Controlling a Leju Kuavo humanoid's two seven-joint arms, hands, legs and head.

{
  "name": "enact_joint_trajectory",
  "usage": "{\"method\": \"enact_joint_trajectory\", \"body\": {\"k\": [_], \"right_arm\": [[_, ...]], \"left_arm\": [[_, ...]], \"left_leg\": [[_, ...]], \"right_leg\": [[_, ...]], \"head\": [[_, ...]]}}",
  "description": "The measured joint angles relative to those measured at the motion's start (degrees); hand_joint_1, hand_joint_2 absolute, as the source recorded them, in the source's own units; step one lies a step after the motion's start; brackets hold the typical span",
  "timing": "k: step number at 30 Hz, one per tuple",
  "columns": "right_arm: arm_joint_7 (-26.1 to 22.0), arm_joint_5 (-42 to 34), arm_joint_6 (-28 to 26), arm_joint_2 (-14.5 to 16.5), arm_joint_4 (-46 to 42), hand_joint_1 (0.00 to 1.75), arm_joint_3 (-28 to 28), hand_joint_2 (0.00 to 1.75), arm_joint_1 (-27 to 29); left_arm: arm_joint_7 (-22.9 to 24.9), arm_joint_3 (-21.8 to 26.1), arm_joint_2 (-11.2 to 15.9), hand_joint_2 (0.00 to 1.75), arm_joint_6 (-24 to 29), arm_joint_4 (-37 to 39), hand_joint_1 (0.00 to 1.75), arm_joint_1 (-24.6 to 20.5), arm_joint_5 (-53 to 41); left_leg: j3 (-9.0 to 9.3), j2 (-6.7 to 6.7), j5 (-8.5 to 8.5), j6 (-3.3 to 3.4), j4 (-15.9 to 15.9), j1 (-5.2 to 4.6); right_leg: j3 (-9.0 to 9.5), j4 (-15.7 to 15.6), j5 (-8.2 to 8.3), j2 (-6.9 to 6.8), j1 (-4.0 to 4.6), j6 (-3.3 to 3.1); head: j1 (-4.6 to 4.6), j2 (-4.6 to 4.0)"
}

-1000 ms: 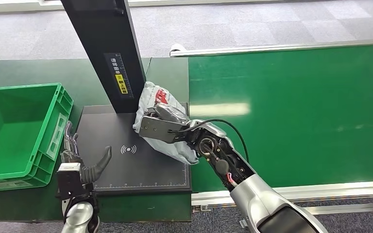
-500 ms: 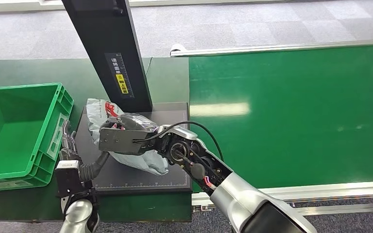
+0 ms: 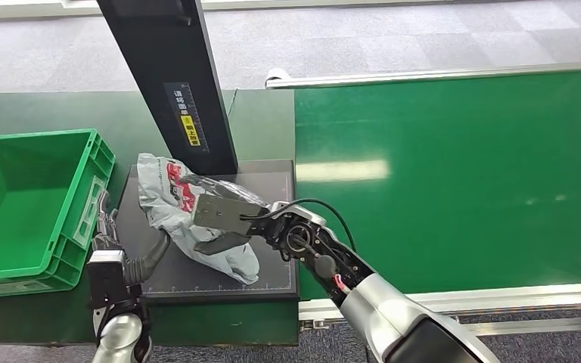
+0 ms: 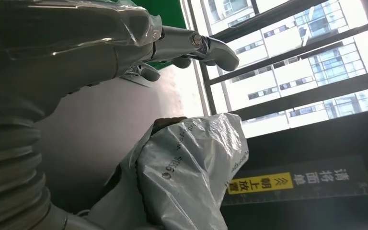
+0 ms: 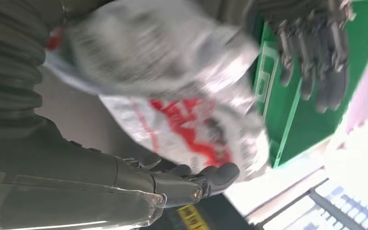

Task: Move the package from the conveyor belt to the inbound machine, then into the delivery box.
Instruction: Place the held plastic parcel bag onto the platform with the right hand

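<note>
Crumpled grey plastic mailer package (image 3: 189, 215) lies on black scanner pad (image 3: 268, 189), my right hand (image 3: 223, 219) fingers loosely around it; left hand (image 3: 117, 249) fingers spread just beside. Slick film could slip off during handover.

Head cam high, looking down; wrist cams close; all share package (image 3: 197, 219).
</note>
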Motion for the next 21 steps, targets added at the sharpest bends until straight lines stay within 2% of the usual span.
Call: {"method": "enact_joint_trajectory", "body": {"k": [9,12,15,18,21], "right_arm": [[-2.1,-0.5,-1.1,-5.6,-6.2,0.00,-6.5,1.75,7.8],[-6.0,-2.7,-1.5,-9.9,-10.9,0.00,-11.5,1.75,15.2],[-8.6,-2.7,-0.3,-13.6,-17.8,0.00,-19.5,1.75,25.6],[-7.7,-0.2,1.1,-14.9,-25.3,0.00,-27.9,1.75,34.5],[-5.4,2.1,1.3,-14.2,-31.1,0.00,-34.5,1.75,39.2]], "left_arm": [[0.0,2.5,-0.3,1.75,0.8,-1.9,0.00,2.7,-2.7],[0.3,4.6,0.0,1.75,1.8,-4.3,0.00,5.1,-5.6],[0.6,8.0,0.9,1.75,1.7,-6.6,0.00,7.5,-8.2],[0.9,11.8,1.7,1.75,0.5,-8.4,0.00,8.8,-10.1],[0.9,13.9,2.1,1.75,-0.2,-9.3,0.00,9.0,-13.1]], "left_leg": [[0.03,-0.05,-0.01,0.00,0.0,0.01],[0.00,-0.19,-0.03,0.01,0.0,0.00],[-0.09,-0.28,-0.11,0.01,0.0,0.00],[-0.18,-0.26,-0.17,0.02,0.0,0.00],[-0.16,-0.25,-0.15,0.01,0.0,0.01]], "right_leg": [[0.02,0.0,-0.02,-0.05,0.00,0.01],[0.07,-0.1,-0.06,-0.20,0.00,0.02],[0.06,-0.1,-0.09,-0.27,0.00,0.05],[-0.03,-0.1,-0.10,-0.27,0.00,0.05],[-0.05,-0.1,-0.10,-0.27,0.00,0.05]], "head": [[-0.03,0.00],[0.00,0.00],[-0.01,0.00],[-0.03,0.00],[-0.01,0.00]]}}
